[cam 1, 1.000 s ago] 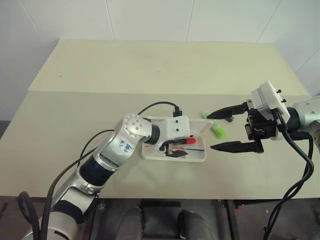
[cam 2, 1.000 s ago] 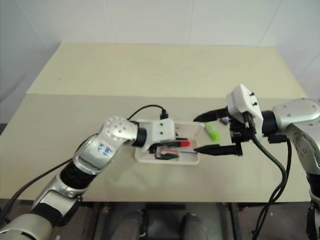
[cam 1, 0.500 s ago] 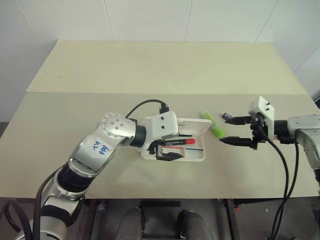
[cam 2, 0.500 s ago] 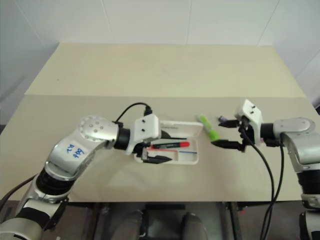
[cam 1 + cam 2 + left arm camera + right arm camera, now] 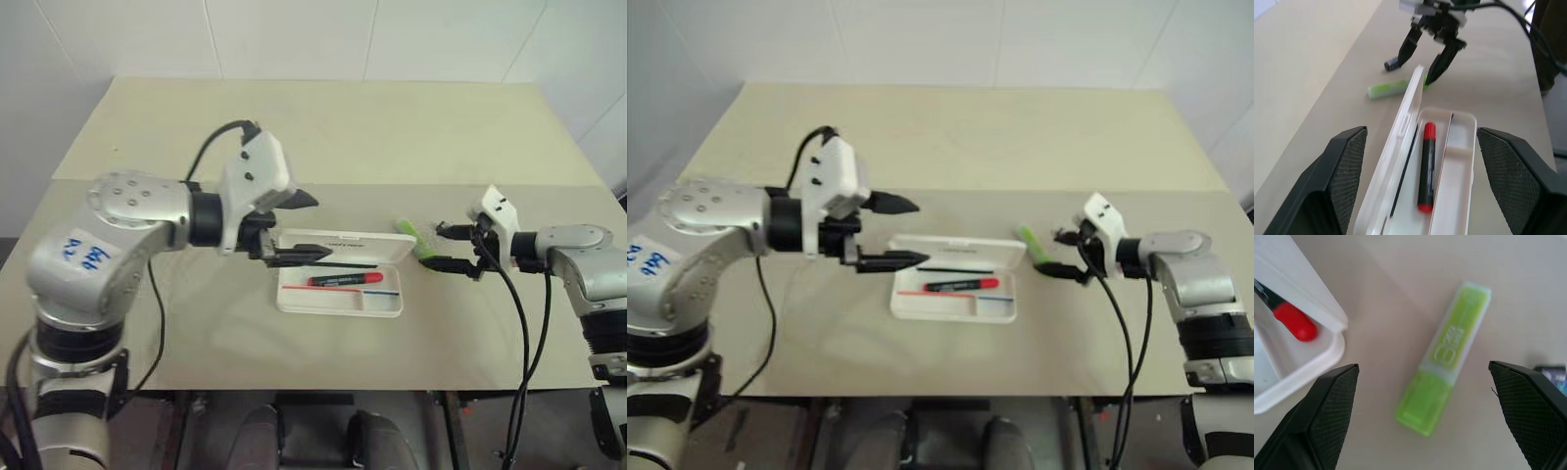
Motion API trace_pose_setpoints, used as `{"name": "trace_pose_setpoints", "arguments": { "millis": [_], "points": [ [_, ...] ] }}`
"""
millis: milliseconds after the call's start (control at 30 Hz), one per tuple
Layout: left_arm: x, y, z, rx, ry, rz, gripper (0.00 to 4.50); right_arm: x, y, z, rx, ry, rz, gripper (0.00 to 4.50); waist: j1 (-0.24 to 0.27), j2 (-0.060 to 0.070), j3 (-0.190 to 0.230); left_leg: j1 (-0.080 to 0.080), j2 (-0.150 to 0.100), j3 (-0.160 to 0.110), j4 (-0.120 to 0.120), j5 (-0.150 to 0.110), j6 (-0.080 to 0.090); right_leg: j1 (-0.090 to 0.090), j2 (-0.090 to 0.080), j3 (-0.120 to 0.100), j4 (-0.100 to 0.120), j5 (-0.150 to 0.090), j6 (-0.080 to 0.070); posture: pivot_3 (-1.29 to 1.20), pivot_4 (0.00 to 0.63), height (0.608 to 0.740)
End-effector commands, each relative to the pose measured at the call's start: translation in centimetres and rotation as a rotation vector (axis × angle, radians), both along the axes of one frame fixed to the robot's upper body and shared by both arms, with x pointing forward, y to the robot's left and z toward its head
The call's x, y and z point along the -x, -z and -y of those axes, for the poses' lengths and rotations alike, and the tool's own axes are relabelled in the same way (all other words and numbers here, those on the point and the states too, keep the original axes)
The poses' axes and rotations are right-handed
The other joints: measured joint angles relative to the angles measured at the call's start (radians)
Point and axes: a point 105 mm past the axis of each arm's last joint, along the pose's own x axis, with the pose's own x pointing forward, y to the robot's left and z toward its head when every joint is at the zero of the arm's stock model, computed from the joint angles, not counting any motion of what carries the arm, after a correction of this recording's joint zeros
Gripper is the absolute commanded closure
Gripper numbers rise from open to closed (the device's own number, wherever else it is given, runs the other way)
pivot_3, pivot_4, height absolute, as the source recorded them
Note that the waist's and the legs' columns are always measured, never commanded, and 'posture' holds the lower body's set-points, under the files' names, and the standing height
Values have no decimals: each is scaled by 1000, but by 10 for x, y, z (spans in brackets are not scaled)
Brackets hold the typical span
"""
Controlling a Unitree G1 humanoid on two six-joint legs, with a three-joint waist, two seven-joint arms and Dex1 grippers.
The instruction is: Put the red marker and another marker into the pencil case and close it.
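Note:
The pencil case point(image 5: 387, 305) is a white box lying open mid-table, its lid point(image 5: 345, 246) standing up at the back. Inside it lies the red marker point(image 5: 345, 279), seen again as the red marker point(image 5: 1425, 174), beside thin pens. The other marker, a lime-green highlighter point(image 5: 416, 245), lies on the table just right of the case. My left gripper point(image 5: 323, 227) hangs open and empty above the case's left end. My right gripper point(image 5: 434, 248) is open low over the table, its tips at the highlighter's right side. In the right wrist view the highlighter point(image 5: 1444, 362) lies between the fingers, untouched.
A tiny black clip-like object point(image 5: 1392, 63) lies by the highlighter, close to my right gripper's far finger. The beige table point(image 5: 294, 137) stretches wide behind the case. Its front edge runs a short way in front of the case.
My left gripper has lifted out of the case, up and to the left, and the red marker stays inside. My right gripper has come down to the highlighter.

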Motion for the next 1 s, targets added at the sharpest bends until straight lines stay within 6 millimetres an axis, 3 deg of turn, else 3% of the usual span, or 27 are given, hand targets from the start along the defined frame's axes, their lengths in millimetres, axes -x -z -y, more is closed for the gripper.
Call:
{"name": "trace_pose_setpoints", "arguments": {
  "millis": [33, 233, 267, 333, 567, 600, 667, 800, 900, 1000],
  "points": [
    [5, -11, 1, 1, 43, 50, 664, -3, -2, 0, -14, 19, 12, 0, 0, 0, 0, 0, 0, 0, 0, 0, 0, 0, 0, 0, 0, 0, 0, 0, 150, 740],
    [-5, -20, 8, 31, 46, 65, 664, -7, 7, -4, -40, 43, -2, 0, 1, 0, 0, 0, 0, 0, 1, 0, 0, 0, 0, 0, 0, 0, 0, 0, 150, 740],
    [-6, -21, 9, 34, 47, 64, 630, -6, 11, -6, -48, 42, -12, 191, 1, 0, 0, 0, 0, 0, 1, 0, 0, 0, 0, 0, 1, 0, 0, 0, 150, 740],
    [-7, -20, 9, 31, 48, 64, 620, -4, 17, -8, -65, 47, -30, 612, 1, 0, 0, 0, 0, 0, 0, 0, 0, 0, 0, 0, 2, 0, 0, 0, 150, 740],
    [-8, -20, 9, 28, 51, 67, 620, 0, 18, -10, -74, 39, -28, 3167, 0, 0, 0, 0, 0, 0, 1, 0, 0, 0, 0, 0, 1, 0, 0, 0, 150, 740],
    [-8, -20, 7, 28, 50, 61, 620, 0, 13, -9, -67, 31, -18, 3435, -1, 0, 0, 0, 0, 0, 1, 0, 0, 0, 0, 1, 1, 0, 0, 0, 150, 740],
    [-9, -17, 4, 19, 43, 55, 620, 4, 5, -10, -59, 0, -3, 3429, 0, 0, 0, 0, 0, 0, 1, 0, 0, 0, 0, 1, 1, 0, 0, 0, 150, 740],
    [-10, -17, -2, 11, 25, 57, 620, 19, -31, -24, -87, -136, 63, 3429, -1, 0, 0, 0, 0, 1, 0, 0, 0, -1, 0, 1, 2, 0, 0, 0, 150, 740],
    [-13, -19, -8, 8, 2, 65, 620, 20, -74, -29, -127, -174, 187, 3429, -3, 0, 0, 0, 0, 1, 0, 0, 0, -1, 0, 1, 1, 0, 0, 0, 150, 740],
    [-14, -18, -16, 4, -19, 71, 620, 34, -118, -43, -184, -287, 297, 3429, -5, 0, 0, 0, 0, 1, 0, 0, 0, -2, 0, 1, 0, 0, 0, 0, 150, 740]
  ]
}}
